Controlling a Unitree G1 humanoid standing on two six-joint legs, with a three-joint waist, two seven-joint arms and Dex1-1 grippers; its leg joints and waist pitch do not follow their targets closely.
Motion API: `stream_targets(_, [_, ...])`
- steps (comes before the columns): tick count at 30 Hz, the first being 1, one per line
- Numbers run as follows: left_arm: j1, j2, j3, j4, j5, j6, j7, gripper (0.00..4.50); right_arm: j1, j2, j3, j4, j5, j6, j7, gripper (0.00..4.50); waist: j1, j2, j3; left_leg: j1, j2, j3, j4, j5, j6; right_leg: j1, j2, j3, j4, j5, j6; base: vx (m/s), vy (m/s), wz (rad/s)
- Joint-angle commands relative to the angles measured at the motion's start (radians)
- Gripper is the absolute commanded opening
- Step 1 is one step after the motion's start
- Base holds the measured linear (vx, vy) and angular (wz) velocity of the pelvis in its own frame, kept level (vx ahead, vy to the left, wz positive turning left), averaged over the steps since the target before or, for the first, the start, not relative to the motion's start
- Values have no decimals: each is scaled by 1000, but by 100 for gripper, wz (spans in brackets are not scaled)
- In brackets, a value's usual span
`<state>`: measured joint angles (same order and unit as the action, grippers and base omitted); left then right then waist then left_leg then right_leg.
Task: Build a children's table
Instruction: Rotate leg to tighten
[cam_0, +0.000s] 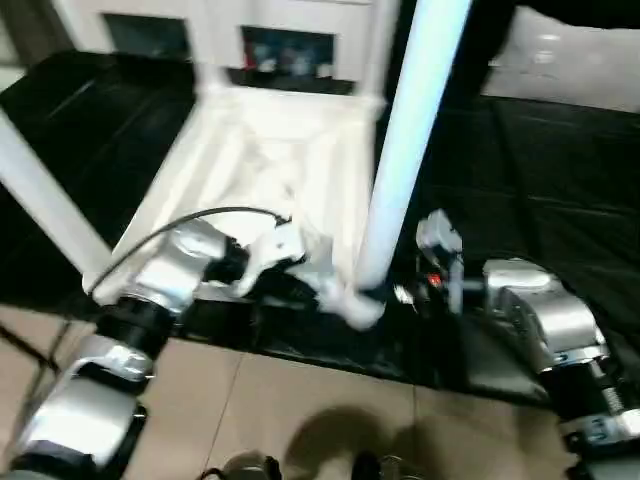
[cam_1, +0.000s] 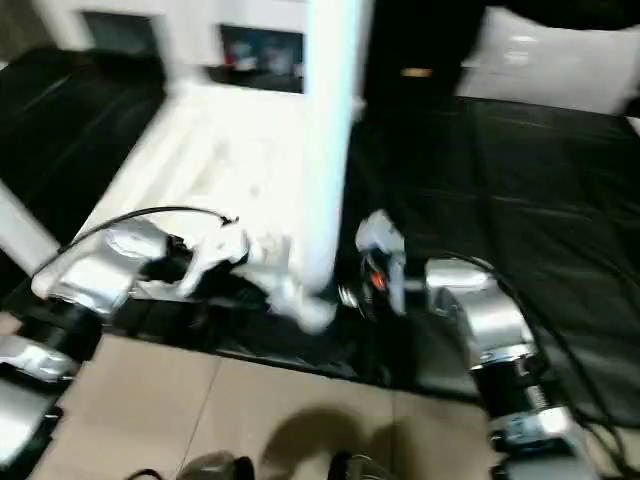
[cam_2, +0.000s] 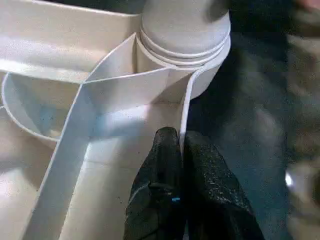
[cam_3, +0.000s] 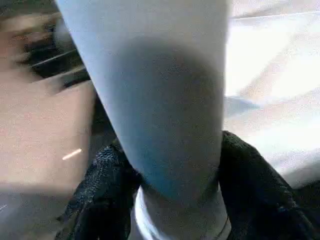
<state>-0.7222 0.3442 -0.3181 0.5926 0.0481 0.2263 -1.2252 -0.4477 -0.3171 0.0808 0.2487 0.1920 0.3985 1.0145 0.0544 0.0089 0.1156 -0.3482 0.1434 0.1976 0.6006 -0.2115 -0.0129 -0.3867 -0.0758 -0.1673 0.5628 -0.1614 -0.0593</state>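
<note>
The right gripper (cam_3: 172, 200) clasps the upright leg (cam_0: 405, 150); the left gripper (cam_2: 181, 150) pinches the tabletop's rim (cam_2: 186, 112).

Table top (cam_0: 265, 165): white plastic, plain, underside ribs the same white. Leg (cam_0: 410, 130) between the right gripper's (cam_3: 165, 200) jaws: white with a pale blue cast. Second leg (cam_0: 45, 200): white. Gripper fingers (cam_2: 160, 165): black, fine speckled texture; left gripper (cam_2: 177, 145) jaws pinch a white rib. Forearms (cam_0: 545, 320): silver with black bands. Mat (cam_0: 520, 190) under the table top: black, glossy. Floor (cam_0: 300, 410): beige tiles, dark seams.
</note>
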Motion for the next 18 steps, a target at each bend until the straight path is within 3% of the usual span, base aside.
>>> stream_targets(1, [-11,-78,29,-15,-20,54,134,0,7,83,42,-46,-8,56,-104,202,-4,-2,-68,16,106,-71,-76,-248,11,51,-130,70,-124,-607,-1,0,0,0])
stream_targets(3, [-27,-131,60,-2,-12,103,246,0,3,158,15,-55,-30,79,-259,200,-18,0,-70,4,114,-75,-79,-244,14,56,-134,72,-118,-537,-19,0,0,0])
stream_targets(4, [-27,-131,60,-2,-12,103,246,0,3,158,15,-55,-30,79,-259,200,-24,-2,-73,5,112,-74,-78,-227,12,54,-136,76,-113,-502,-37,0,0,0])
stream_targets(7, [-48,-201,86,15,12,146,399,0,-20,282,-18,-37,-86,108,-508,200,-27,0,-77,1,109,-66,-76,-160,32,51,-135,85,-101,-412,-78,0,0,0])
stream_targets(9, [-52,-217,86,17,21,152,431,0,-23,316,-23,-33,-96,110,-556,200,-27,-4,-81,5,105,-62,-73,-133,45,51,-133,89,-95,-378,-97,0,0,0])
stream_targets(11, [-55,-233,82,15,32,154,464,0,-20,347,-19,-36,-108,111,-599,200,-26,-2,-83,0,106,-60,-73,-102,59,54,-134,91,-88,-333,-108,0,0,0])
stream_targets(13, [-52,-234,80,6,33,160,464,0,-16,353,-20,-44,-119,92,-620,255,-25,-1,-83,-1,110,-60,-75,-85,72,56,-132,92,-80,-284,-122,0,0,0])
stream_targets(18, [-31,-194,63,-21,41,143,413,0,4,319,-42,-63,-99,62,-587,305,-25,2,-82,2,114,-60,-76,-109,72,58,-135,96,-77,-265,-135,0,0,0])
